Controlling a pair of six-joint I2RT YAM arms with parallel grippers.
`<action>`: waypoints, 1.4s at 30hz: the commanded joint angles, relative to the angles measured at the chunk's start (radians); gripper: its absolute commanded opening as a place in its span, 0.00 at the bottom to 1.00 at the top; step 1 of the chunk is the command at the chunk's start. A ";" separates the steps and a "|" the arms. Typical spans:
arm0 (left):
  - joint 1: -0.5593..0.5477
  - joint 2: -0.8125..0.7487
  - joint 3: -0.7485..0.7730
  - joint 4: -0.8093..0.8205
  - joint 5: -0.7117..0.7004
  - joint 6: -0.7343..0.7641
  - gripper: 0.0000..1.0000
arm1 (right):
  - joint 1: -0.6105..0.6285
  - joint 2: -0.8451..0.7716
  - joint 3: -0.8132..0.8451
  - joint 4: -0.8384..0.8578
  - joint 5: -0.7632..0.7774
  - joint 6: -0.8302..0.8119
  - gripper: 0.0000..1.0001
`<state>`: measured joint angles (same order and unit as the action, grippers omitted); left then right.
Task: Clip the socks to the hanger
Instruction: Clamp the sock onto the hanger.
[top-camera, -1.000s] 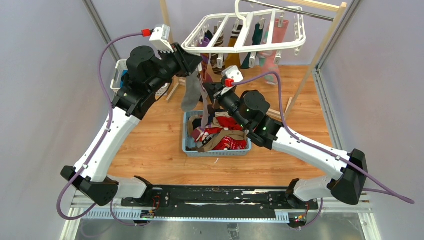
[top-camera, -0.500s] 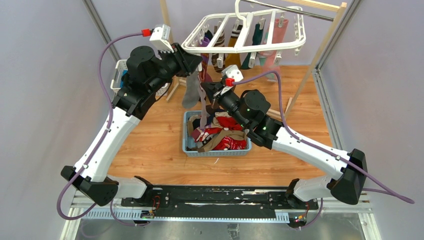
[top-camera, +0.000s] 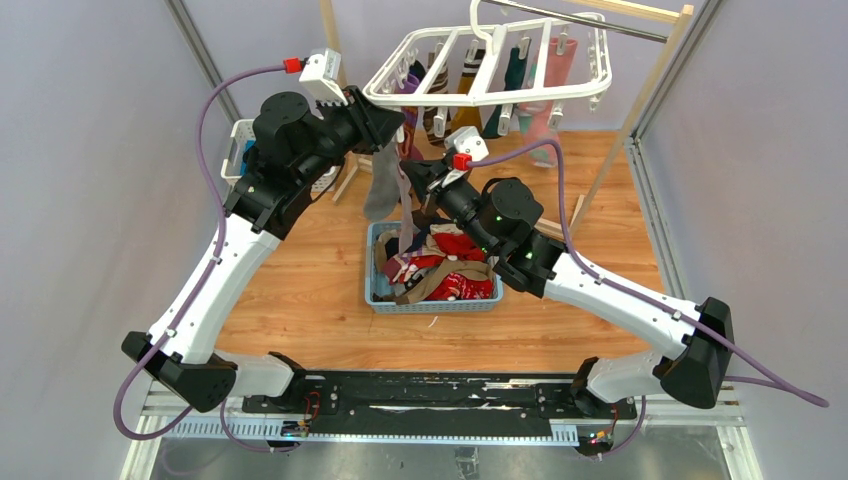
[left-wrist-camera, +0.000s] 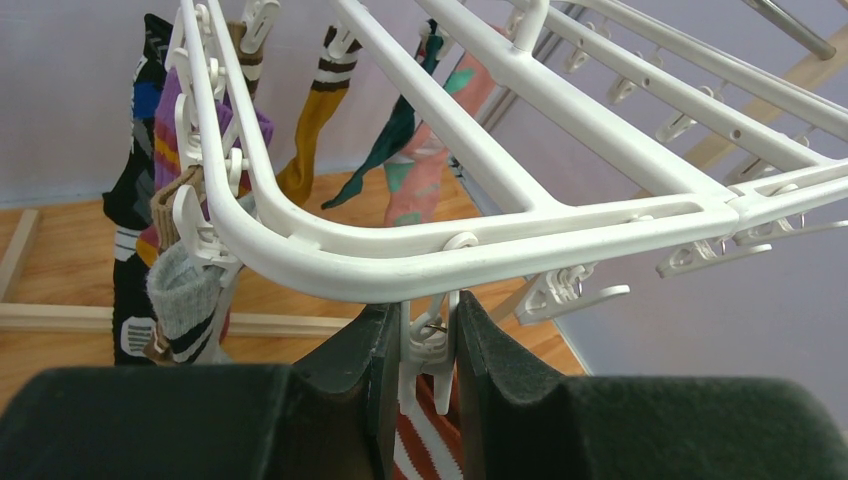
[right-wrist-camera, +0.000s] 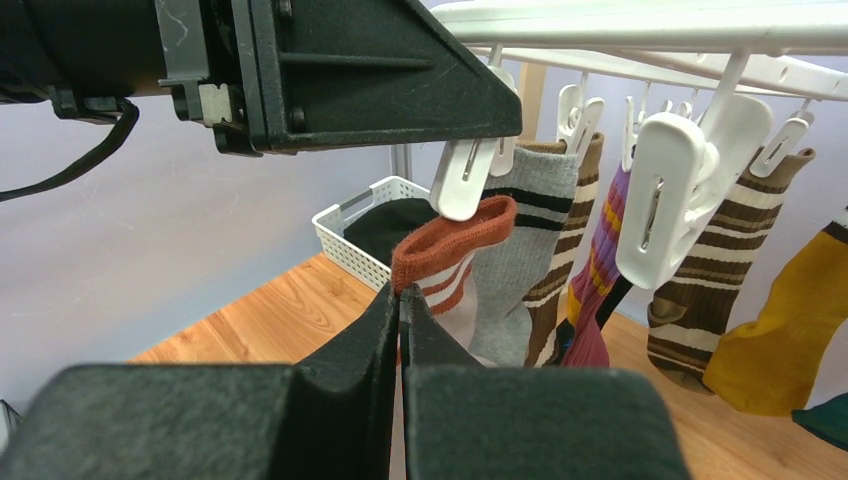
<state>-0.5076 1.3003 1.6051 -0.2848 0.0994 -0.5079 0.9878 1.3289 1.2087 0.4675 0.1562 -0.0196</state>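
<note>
Under the hanger's (left-wrist-camera: 560, 110) near corner, the left gripper (left-wrist-camera: 426, 368) is narrowed onto a white clip (left-wrist-camera: 432, 335), one dark pad on each side of it. The left wrist view alone shows this pinch. It also shows rust-and-white striped fabric directly below the clip, between the fingers.

The right gripper (right-wrist-camera: 400, 300) is pressed tight on a sock (right-wrist-camera: 450, 235), gripping it just under its rust cuff. The right wrist view alone shows that cuff raised to the clip's lower end, overlapping it. Whether the cuff sits inside the clip's mouth cannot be told. The same view shows the left gripper's black body directly above.

Beyond the cuff hang other socks: a grey one (right-wrist-camera: 525, 260) with black bands, then purple-striped, brown-striped and mustard ones. Spare clips dangle among them.

The top view adds what neither wrist camera gives. Both arms meet below the hanger's left corner, and the held sock trails down toward a blue basket (top-camera: 385, 300). That basket sits on the wooden table (top-camera: 300, 290) and holds a pile (top-camera: 450, 270) of mixed socks, mostly red. A white basket (right-wrist-camera: 345, 235) stands behind the left arm.
</note>
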 joint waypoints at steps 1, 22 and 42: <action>-0.008 0.000 -0.006 0.028 -0.026 0.011 0.00 | 0.015 -0.003 0.028 0.034 -0.007 0.007 0.00; -0.008 -0.001 -0.004 0.031 -0.031 0.009 0.00 | 0.017 0.033 0.073 0.027 -0.061 0.014 0.00; -0.008 -0.015 -0.009 0.031 -0.034 0.025 0.00 | 0.015 0.013 0.091 0.035 -0.034 -0.044 0.00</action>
<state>-0.5076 1.3003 1.6043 -0.2768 0.0914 -0.5037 0.9882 1.3830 1.2877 0.4755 0.1051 -0.0319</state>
